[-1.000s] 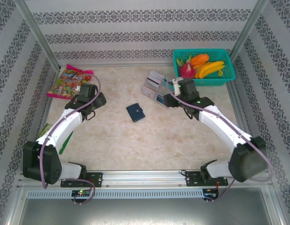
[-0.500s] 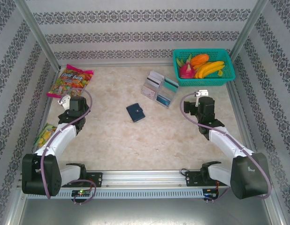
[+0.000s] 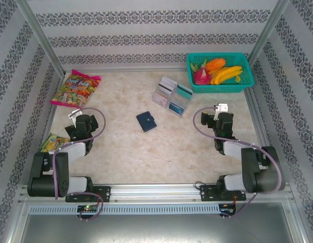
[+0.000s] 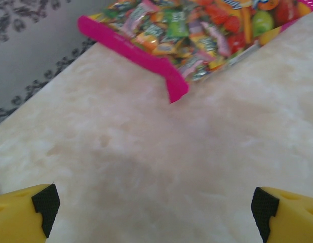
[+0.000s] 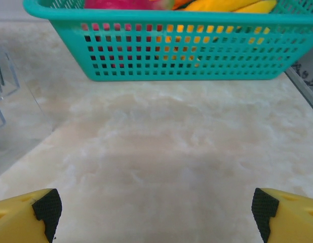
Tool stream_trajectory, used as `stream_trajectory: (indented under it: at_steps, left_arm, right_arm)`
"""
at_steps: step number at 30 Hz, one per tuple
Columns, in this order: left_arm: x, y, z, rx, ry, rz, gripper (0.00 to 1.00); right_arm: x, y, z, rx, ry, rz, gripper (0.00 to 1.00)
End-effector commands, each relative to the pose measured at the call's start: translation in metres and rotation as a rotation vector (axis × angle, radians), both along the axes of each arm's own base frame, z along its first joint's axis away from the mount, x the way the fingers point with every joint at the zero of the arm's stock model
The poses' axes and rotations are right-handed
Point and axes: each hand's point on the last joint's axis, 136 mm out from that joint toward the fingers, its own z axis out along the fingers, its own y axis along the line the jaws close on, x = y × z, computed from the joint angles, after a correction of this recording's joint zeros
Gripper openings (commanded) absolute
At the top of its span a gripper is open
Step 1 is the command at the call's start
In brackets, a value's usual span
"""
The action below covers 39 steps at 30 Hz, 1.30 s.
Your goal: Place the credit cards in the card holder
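Observation:
A small dark navy wallet lies shut near the middle of the table. The credit cards (image 3: 171,96), white-grey, teal and blue, stand in the clear card holder behind it, left of the basket. My left gripper (image 3: 81,123) is folded back at the left side, far from both. In the left wrist view it (image 4: 156,215) is open over bare table, yellow fingertips (image 4: 25,212) wide apart. My right gripper (image 3: 222,120) sits back at the right, below the basket. It (image 5: 156,215) is open too, nothing between its fingertips (image 5: 285,212).
A teal mesh basket (image 3: 220,72) of fruit stands at the back right, close ahead of the right gripper (image 5: 187,50). A pink candy bag (image 3: 75,89) lies at the back left (image 4: 197,30). Another snack packet (image 3: 52,143) lies by the left arm.
Both arms have pulled back toward the near edge and folded up. The right gripper has left the cards, the left has drawn away from the middle. Cards and wallet have not moved.

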Motion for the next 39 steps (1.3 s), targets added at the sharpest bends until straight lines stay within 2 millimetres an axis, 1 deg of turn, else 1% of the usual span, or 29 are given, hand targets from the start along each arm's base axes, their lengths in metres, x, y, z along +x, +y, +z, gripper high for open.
stream_trajectory:
  at_steps: [1, 2, 3, 4, 5, 6, 11, 13, 14, 16, 17, 18, 19, 22, 39]
  left_arm:
    - [0.032, -0.009, 0.02, -0.006, -0.114, -0.104, 0.99]
    - [0.038, -0.014, 0.018, -0.005, -0.117, -0.142, 0.99]
    - [0.041, -0.02, 0.015, -0.016, -0.089, -0.175, 0.99]
    - [0.045, -0.021, 0.015, -0.014, -0.085, -0.187, 0.99]
    - [0.046, -0.023, 0.014, -0.016, -0.074, -0.2, 0.99]
    - [0.048, -0.026, 0.015, -0.017, -0.08, -0.22, 0.99]
    - [0.048, -0.04, 0.018, -0.013, -0.117, -0.313, 0.99]
    - [0.048, -0.056, 0.018, -0.009, -0.145, -0.408, 1.0]
    - [0.048, -0.068, 0.017, -0.001, -0.161, -0.476, 1.0]
    - [0.051, -0.086, 0.005, 0.018, -0.186, -0.578, 0.99]
    - [0.054, -0.091, 0.004, 0.012, -0.178, -0.609, 0.99]
    - [0.055, -0.093, -0.002, -0.011, -0.101, -0.624, 0.99]
    - [0.06, -0.091, 0.002, -0.001, -0.096, -0.605, 0.99]
    - [0.058, -0.087, -0.001, 0.005, -0.1, -0.579, 0.99]
    - [0.059, -0.088, -0.001, 0.01, -0.103, -0.577, 0.99]
  right_arm:
    - [0.018, 0.01, 0.011, 0.015, -0.117, 0.062, 0.98]
    - [0.02, 0.011, 0.011, 0.018, -0.14, 0.069, 0.98]
    - [0.019, 0.012, 0.01, 0.018, -0.126, 0.074, 0.98]
    - [0.019, 0.012, 0.011, 0.015, -0.107, 0.076, 0.98]
    - [0.019, 0.011, 0.008, 0.017, -0.089, 0.072, 0.98]
    - [0.02, 0.01, 0.008, 0.019, -0.097, 0.065, 0.98]
    - [0.021, 0.01, 0.009, 0.026, -0.096, 0.067, 0.98]
    - [0.021, 0.01, 0.008, 0.026, -0.09, 0.069, 0.98]
    - [0.021, 0.009, 0.008, 0.027, -0.09, 0.067, 0.98]
    - [0.021, 0.01, 0.009, 0.027, -0.093, 0.068, 0.98]
    - [0.021, 0.01, 0.008, 0.027, -0.091, 0.069, 0.98]
    - [0.021, 0.009, 0.009, 0.028, -0.092, 0.068, 0.98]
    - [0.021, 0.01, 0.009, 0.028, -0.092, 0.07, 0.98]
    - [0.021, 0.009, 0.008, 0.029, -0.091, 0.068, 0.98]
    - [0.021, 0.009, 0.008, 0.029, -0.091, 0.069, 0.98]
